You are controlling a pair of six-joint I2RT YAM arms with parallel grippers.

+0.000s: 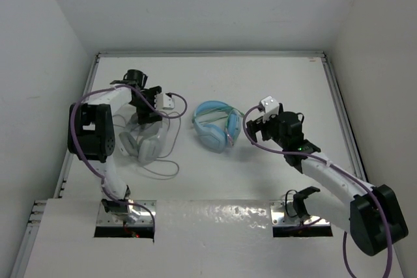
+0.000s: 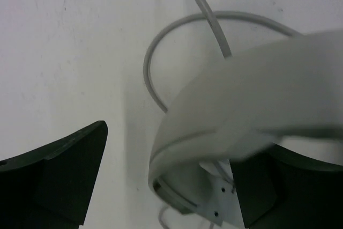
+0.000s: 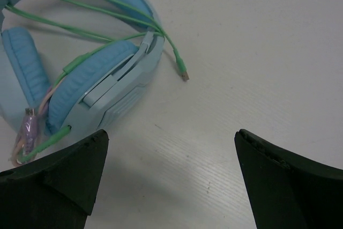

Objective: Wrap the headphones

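Note:
The headphones [image 1: 144, 142], white and light grey, lie at the left of the table. Their thin whitish cable [image 1: 163, 168] loops loosely beside them. My left gripper [image 1: 144, 116] reaches down over their grey headband. In the left wrist view the headband [image 2: 257, 89] arches between the open jaws of the left gripper [image 2: 170, 148]. It lies close against the right finger [image 2: 262, 191], with a wide gap to the left finger [image 2: 64, 175]. The cable [image 2: 155, 52] curls on the table behind. My right gripper [image 1: 255, 128] stands open over bare table [image 3: 171, 135].
Light blue headphones [image 1: 215, 125] with a green cable [image 3: 171, 52] lie mid-table, just left of my right gripper; their ear cup [image 3: 96, 79] fills the upper left of the right wrist view. White walls close in the table at the left, back and right.

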